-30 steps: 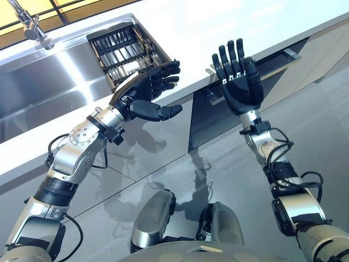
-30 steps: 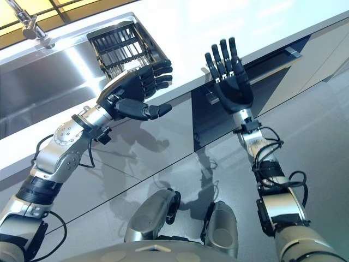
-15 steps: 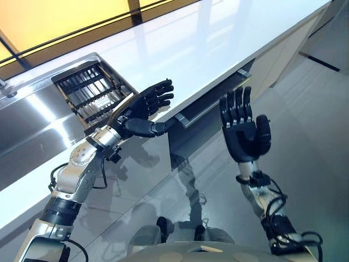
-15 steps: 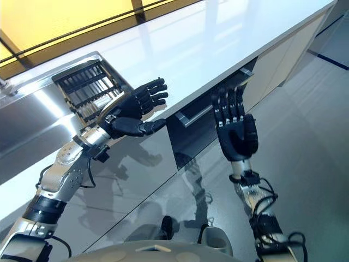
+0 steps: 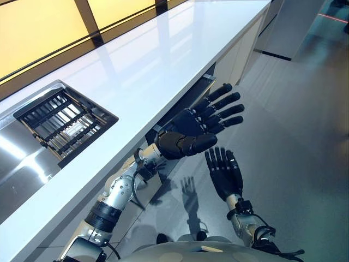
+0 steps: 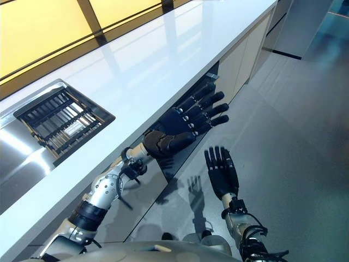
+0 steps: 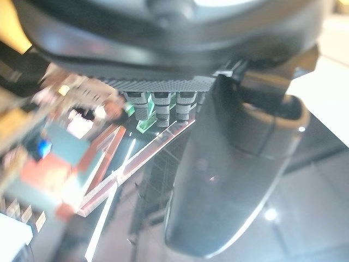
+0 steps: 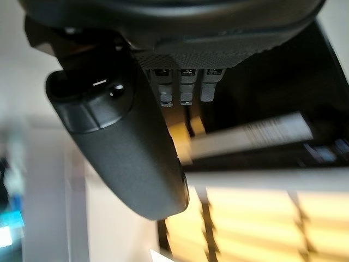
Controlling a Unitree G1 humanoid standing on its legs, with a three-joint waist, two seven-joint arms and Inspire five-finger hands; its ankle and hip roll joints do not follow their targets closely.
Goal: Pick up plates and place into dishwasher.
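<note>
Two hands hang empty over the grey floor [image 5: 305, 136]: nearest, the left hand [image 5: 196, 125], fingers spread, beside the white counter [image 5: 152, 60]; beyond it the right hand, fingers straight; farthest, a black rack [image 5: 62, 123] in the sink

We see a glossy white countertop [image 5: 163, 60], faintly blue where it reflects light. Set into it, a black slatted rack [image 5: 65, 123] with pale silver gaps sits over a brushed steel sink [image 5: 13, 164]. Behind the countertop runs a warm yellow panel [image 5: 38, 27], split by dark brown bars. Below the countertop's front edge, our left hand [image 5: 199, 123] is matt black on a silver-grey arm; our right hand [image 5: 223, 172] is black too, over a glossy grey floor [image 5: 305, 136].
</note>
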